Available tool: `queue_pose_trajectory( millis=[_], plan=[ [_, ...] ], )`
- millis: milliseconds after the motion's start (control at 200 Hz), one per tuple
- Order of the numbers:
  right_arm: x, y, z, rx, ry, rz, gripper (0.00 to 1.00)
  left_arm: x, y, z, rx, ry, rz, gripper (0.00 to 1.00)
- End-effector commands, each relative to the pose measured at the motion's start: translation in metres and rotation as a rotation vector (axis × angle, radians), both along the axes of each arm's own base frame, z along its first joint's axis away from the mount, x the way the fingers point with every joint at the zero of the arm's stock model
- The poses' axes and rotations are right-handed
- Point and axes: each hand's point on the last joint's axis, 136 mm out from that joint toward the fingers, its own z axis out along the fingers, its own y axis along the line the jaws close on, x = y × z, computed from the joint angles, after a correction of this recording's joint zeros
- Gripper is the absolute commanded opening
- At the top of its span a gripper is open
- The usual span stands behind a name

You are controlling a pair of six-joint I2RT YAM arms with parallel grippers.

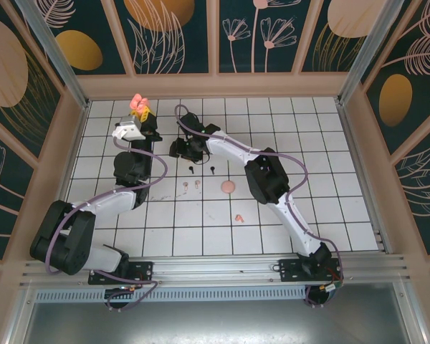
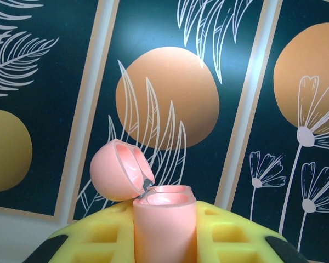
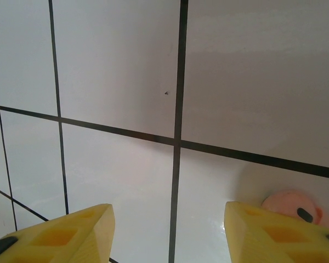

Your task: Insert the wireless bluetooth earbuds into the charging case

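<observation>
While left gripper (image 1: 140, 115) clamps the coral charging case (image 2: 164, 219), lid flipped open, near the table's (image 1: 330, 179) far-left corner, right gripper (image 3: 170, 230) hangs spread over tiles. Black earbuds (image 1: 192, 170), pale earbuds (image 1: 186, 185) and coral earbuds (image 1: 238, 217) lie loose mid-table.

i record a white tiled floor (image 1: 301, 143), dark-lined; teal wall panels (image 1: 175, 43) with orange discs (image 2: 167, 98) and pale leaves at the far side; metal rail (image 1: 222, 267) near.

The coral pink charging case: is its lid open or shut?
Open: the coral pink charging case shows its lid hinged back, top exposed.
</observation>
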Motion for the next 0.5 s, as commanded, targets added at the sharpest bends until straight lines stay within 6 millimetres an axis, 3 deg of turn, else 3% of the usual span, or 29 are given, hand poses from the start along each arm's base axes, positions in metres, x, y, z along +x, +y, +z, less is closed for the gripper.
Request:
queue_pose_trajectory(
  millis=[0,140,265,495],
  plan=[
    [-0.013,-0.012,-0.003,-0.064,0.021,0.007,0.56,-0.009,0.007,0.015,-0.037,-0.055,0.003,0.0],
    [-0.012,-0.011,0.007,-0.049,-0.001,0.015,0.56,-0.009,0.007,0.014,-0.038,-0.051,-0.002,0.0],
    [-0.009,-0.008,0.029,-0.022,-0.035,0.02,0.55,-0.008,0.006,0.015,-0.039,-0.052,-0.007,0.0],
    [-0.005,-0.02,0.059,-0.042,-0.086,-0.024,0.55,-0.008,0.006,0.018,-0.044,-0.061,-0.009,0.0]
  ],
)
